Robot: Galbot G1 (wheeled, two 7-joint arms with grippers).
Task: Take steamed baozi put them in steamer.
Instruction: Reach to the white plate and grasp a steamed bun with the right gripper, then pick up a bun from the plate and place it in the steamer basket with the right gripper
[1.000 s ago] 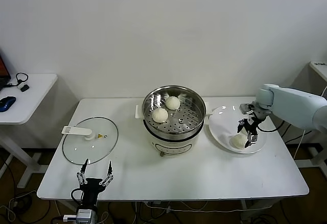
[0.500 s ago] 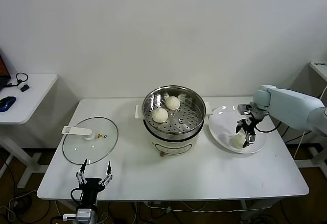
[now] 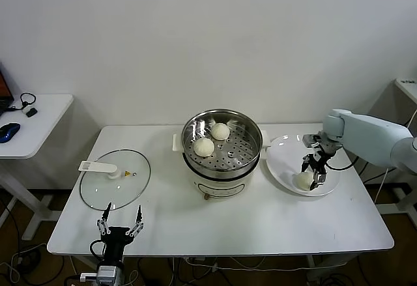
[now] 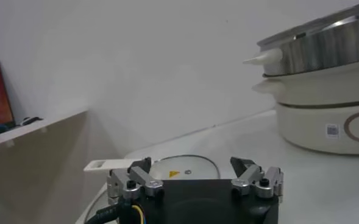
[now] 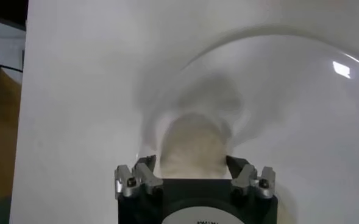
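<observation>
Two steamed baozi [image 3: 204, 146] [image 3: 220, 131] lie on the perforated floor of the steamer [image 3: 189, 133], a shiny steel basket on a white cooker base at mid-table. Another baozi [image 3: 302, 180] rests on the white plate [image 3: 280, 159] to the right. My right gripper [image 3: 311, 175] is down over that bun with a finger on each side. In the right wrist view the bun [image 5: 191, 143] fills the space between the jaws of the right gripper [image 5: 191, 163], with a thin gap at one side; it still lies on the plate [image 5: 301, 109]. My left gripper [image 3: 121, 218] waits open at the table's front edge.
A round glass lid [image 3: 115, 178] with a white handle lies flat on the left of the table, just beyond the left gripper [image 4: 191, 163]. The steamer [image 4: 325, 45] rises to that gripper's right. A side table stands at far left.
The right gripper's fingers have drawn in around the bun on the plate, and the arm has shifted slightly. The left arm has not moved.
</observation>
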